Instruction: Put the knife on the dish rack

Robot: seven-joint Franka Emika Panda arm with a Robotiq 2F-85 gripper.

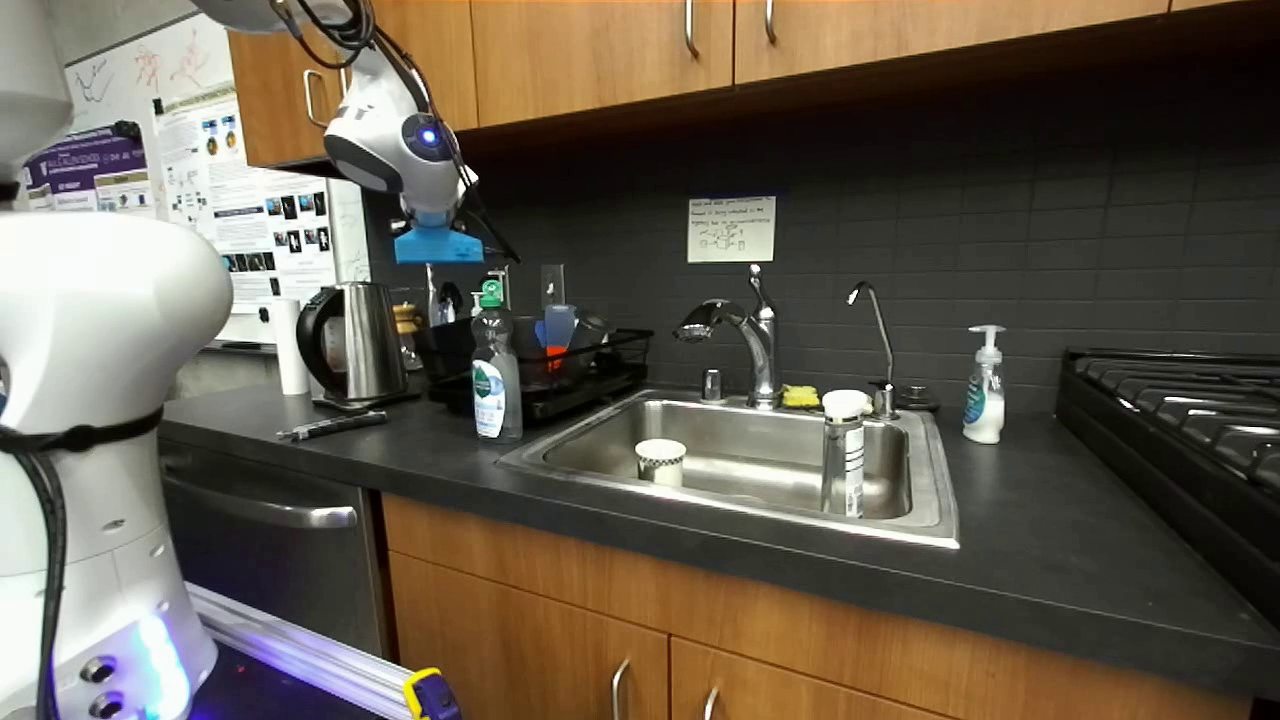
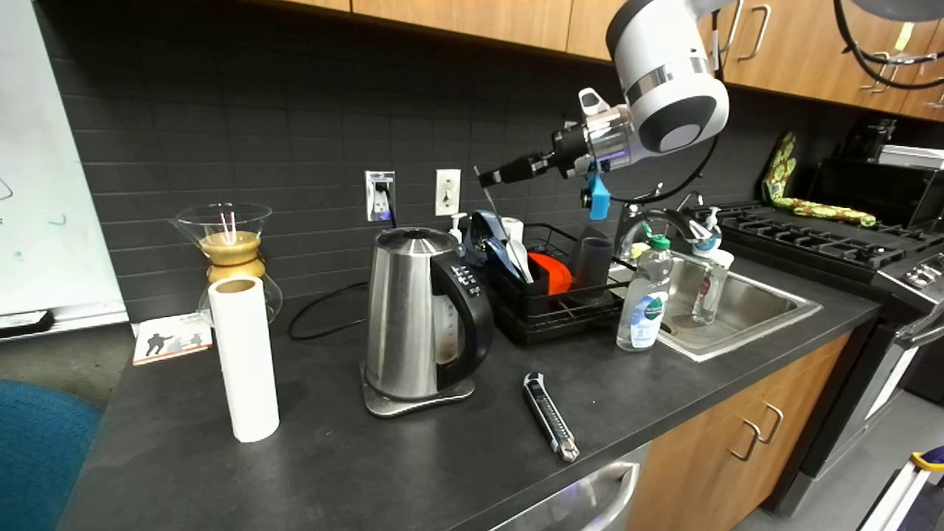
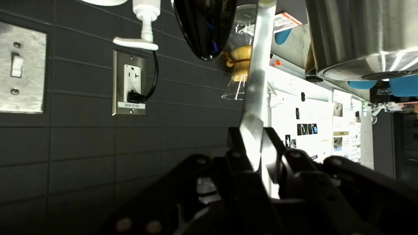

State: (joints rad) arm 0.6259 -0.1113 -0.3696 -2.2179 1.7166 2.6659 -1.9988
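My gripper (image 2: 488, 178) is high over the utensil end of the dish rack. It is shut on a knife (image 2: 495, 210), a long thin shiny metal piece slanting down from the fingertips toward the utensils. In the wrist view the knife (image 3: 257, 85) runs between the fingers (image 3: 251, 140) and out past the top edge. I cannot tell whether its lower end touches the rack. The dish rack (image 2: 549, 328) is low and black; it also shows in an exterior view (image 1: 620, 375), partly behind a bottle. There the fingers are hidden behind a blue mount (image 1: 437, 246).
A steel kettle (image 2: 405, 317) stands beside the rack. A green-capped soap bottle (image 2: 643, 302) stands in front of it. A box cutter (image 2: 551, 417) lies on the counter. The sink (image 1: 740, 440) is on the rack's far side. Utensils and an orange item (image 2: 553, 273) fill the rack.
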